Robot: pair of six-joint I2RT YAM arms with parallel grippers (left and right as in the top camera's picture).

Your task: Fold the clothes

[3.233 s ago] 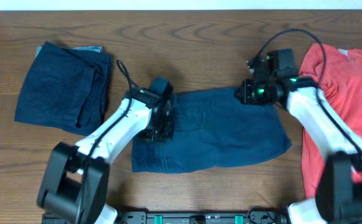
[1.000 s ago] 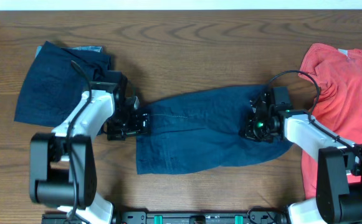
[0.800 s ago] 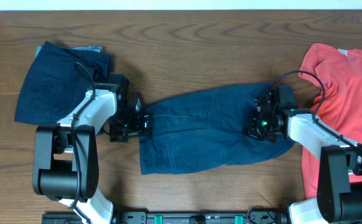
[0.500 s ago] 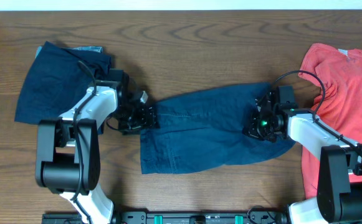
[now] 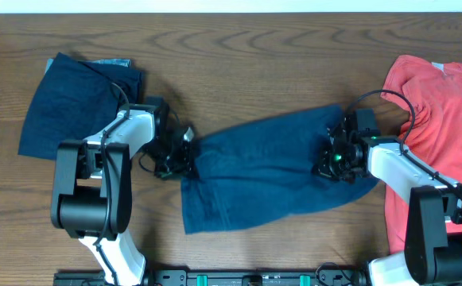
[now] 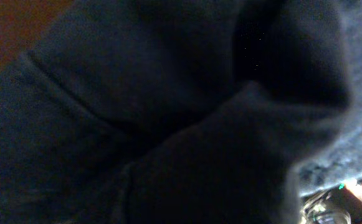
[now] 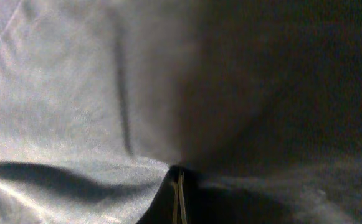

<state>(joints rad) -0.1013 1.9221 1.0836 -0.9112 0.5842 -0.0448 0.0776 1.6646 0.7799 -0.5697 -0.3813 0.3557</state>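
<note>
The navy-blue shorts (image 5: 270,171) lie spread across the middle of the table, their left end bunched and raised. My left gripper (image 5: 184,155) is at that left end and looks shut on the cloth. The left wrist view is filled with dark shorts fabric (image 6: 168,124), and its fingers are hidden. My right gripper (image 5: 331,159) is at the shorts' right end. In the right wrist view the right gripper (image 7: 179,196) is pinched shut on a fold of the shorts (image 7: 93,93). A folded bundle of navy garments (image 5: 75,111) lies at the back left.
A red shirt (image 5: 445,119) lies spread at the table's right edge, close to my right arm. The wooden table (image 5: 238,56) is bare along the back. The folded bundle lies just beyond my left arm.
My left gripper has moved slightly left and turned in at the shorts' left end, bunching the cloth there; the shorts' lower left corner shifted right. My right gripper has moved down and toward me.
</note>
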